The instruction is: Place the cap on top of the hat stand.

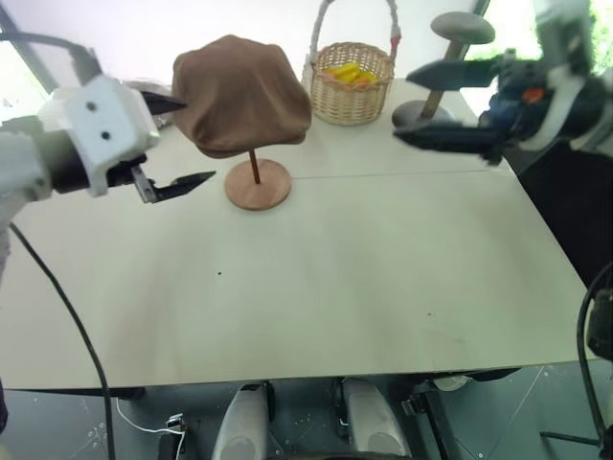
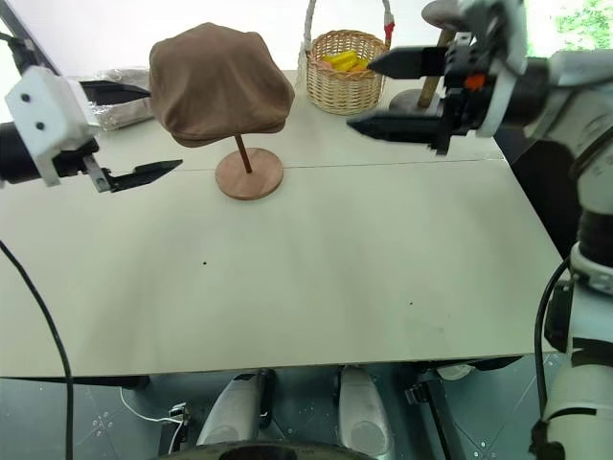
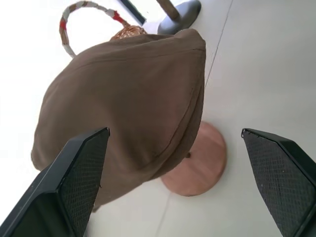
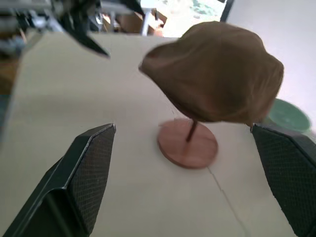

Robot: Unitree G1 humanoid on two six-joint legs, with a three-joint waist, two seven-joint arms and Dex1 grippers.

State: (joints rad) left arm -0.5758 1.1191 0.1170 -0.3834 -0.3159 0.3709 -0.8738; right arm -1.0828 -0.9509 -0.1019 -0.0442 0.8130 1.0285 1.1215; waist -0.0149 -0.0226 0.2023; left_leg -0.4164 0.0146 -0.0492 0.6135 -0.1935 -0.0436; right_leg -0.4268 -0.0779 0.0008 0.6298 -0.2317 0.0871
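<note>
Nearest to you in the head views is the bare front stretch of the pale table [image 1: 316, 307], with nothing lying on it. Further back the brown cap [image 1: 241, 94] sits on top of the hat stand [image 1: 258, 182], draped over its disc so you see just the thin rod and the round wooden base on the tabletop. Your left gripper [image 1: 177, 142] hangs beside the cap on its left, fingers spread, upper tip close to the cloth and holding nothing. Your right gripper [image 2: 388, 94] is off to the right of the cap, well apart from it, fingers wide and empty. Behind the cap stands a wicker basket [image 1: 351, 81] with something yellow inside, and beyond it a grey stand [image 1: 448, 67]. From the left wrist, the cap fills the space between the parted fingers, the wooden base below it. From the right wrist, cap and stand sit between two spread fingers, the left gripper [image 4: 98, 29] beyond.
</note>
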